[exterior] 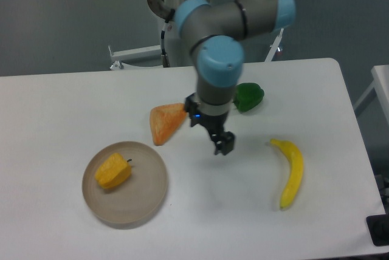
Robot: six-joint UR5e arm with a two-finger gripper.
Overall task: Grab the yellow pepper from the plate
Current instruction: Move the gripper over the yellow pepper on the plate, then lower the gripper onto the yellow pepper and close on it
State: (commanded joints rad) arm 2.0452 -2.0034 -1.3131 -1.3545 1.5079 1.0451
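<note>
The yellow pepper (113, 171) is a small blocky yellow-orange toy with a thin dark stem. It lies on the left part of the plate (146, 196), a round beige-grey dish near the table's front left. My gripper (222, 146) hangs over the bare table to the right of the plate, well apart from the pepper. It holds nothing. Its fingers point down and look close together, but the view does not show whether they are open or shut.
A pale orange wedge (166, 123) lies just left of the gripper, behind the plate. A green pepper (249, 97) sits behind the arm. A yellow banana (290, 173) lies to the right. The table's right edge is past the banana.
</note>
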